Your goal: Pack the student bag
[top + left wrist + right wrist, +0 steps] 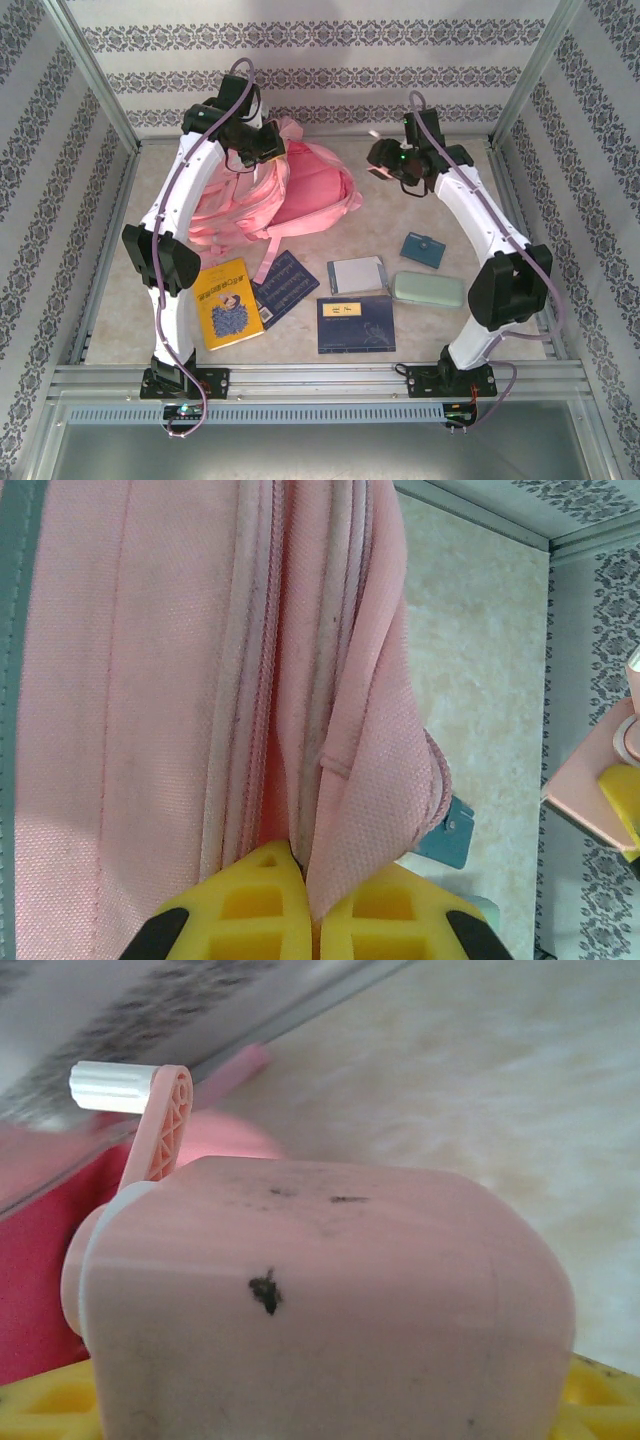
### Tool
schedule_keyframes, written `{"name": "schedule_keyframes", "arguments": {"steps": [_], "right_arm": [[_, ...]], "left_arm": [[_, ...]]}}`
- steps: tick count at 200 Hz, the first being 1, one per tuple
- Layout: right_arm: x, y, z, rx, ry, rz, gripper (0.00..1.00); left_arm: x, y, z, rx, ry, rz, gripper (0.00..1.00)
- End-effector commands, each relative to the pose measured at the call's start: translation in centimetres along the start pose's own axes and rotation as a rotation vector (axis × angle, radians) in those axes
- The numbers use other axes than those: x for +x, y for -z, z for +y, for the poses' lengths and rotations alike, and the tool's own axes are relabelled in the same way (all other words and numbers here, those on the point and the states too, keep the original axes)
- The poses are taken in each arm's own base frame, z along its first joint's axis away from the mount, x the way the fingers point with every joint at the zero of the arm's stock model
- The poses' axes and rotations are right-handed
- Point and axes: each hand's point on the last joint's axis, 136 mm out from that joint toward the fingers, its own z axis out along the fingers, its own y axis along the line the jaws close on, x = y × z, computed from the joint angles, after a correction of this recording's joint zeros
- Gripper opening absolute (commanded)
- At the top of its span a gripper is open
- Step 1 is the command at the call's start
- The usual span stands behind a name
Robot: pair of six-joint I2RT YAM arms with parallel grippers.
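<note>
The student bag [300, 195] is a big pink fabric backpack lying at the back left of the table. My left gripper [262, 150] hangs over its top edge. In the left wrist view its yellow fingers [260, 900] are pressed together on a fold of the bag's fabric [350, 780] beside a zip seam. My right gripper [385, 165] hovers just right of the bag. It is shut on a pink box-shaped pencil sharpener [320, 1290] with a pink crank and white knob [110, 1087]. The sharpener hides most of the right fingers.
In front of the bag lie a yellow book [227, 303], a dark blue booklet [283, 287], a navy book [355, 323] and a small pale notebook [357, 274]. A teal card holder [422, 249] and a mint pencil case [428, 289] lie at the right. Metal frame rails border the table.
</note>
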Motion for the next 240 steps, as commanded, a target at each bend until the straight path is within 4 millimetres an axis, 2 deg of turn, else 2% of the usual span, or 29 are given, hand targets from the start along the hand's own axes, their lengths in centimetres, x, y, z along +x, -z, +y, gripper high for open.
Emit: {"name": "schedule_keyframes", "arguments": {"steps": [1, 25, 61, 91, 113, 126, 138, 173, 195, 211, 240], "right_arm": [[1.8, -0.8, 5.8, -0.237, 0.087, 0.076, 0.54], [3.9, -2.1, 8.2, -0.301, 0.098, 0.13, 0.54], [6.1, -4.7, 9.9, -0.317, 0.086, 0.18, 0.57], [8.4, -8.1, 11.0, -0.304, 0.036, 0.245, 0.6], [10.2, -10.2, 11.4, -0.251, 0.028, 0.283, 0.76], [10.8, -11.0, 11.7, -0.245, 0.018, 0.297, 0.97], [11.0, -11.3, 12.0, -0.249, 0.019, 0.295, 0.98], [10.2, -10.3, 11.8, -0.238, 0.062, 0.256, 0.98], [9.1, -8.9, 11.1, -0.179, 0.127, 0.207, 0.98], [7.7, -6.7, 10.7, -0.13, 0.205, 0.139, 0.98], [4.9, -1.2, 8.1, 0.103, 0.422, -0.014, 0.98]], "left_arm": [[-2.1, 5.2, -5.9, 0.214, -0.119, -0.136, 0.0], [-1.7, 5.6, -7.9, 0.283, -0.145, -0.134, 0.0], [-0.9, 6.4, -10.3, 0.367, -0.184, -0.124, 0.0], [-0.7, 7.2, -11.4, 0.412, -0.198, -0.131, 0.0], [-0.8, 7.9, -12.0, 0.434, -0.203, -0.141, 0.0], [-0.8, 8.2, -12.3, 0.446, -0.205, -0.146, 0.0], [-0.8, 8.3, -12.4, 0.45, -0.207, -0.145, 0.0], [-0.8, 8.1, -12.1, 0.44, -0.211, -0.145, 0.0], [-1.1, 7.8, -11.6, 0.413, -0.205, -0.152, 0.0], [-1.5, 7.4, -10.7, 0.375, -0.194, -0.159, 0.0], [-2.1, 6.8, -8.9, 0.306, -0.155, -0.166, 0.0]]}}
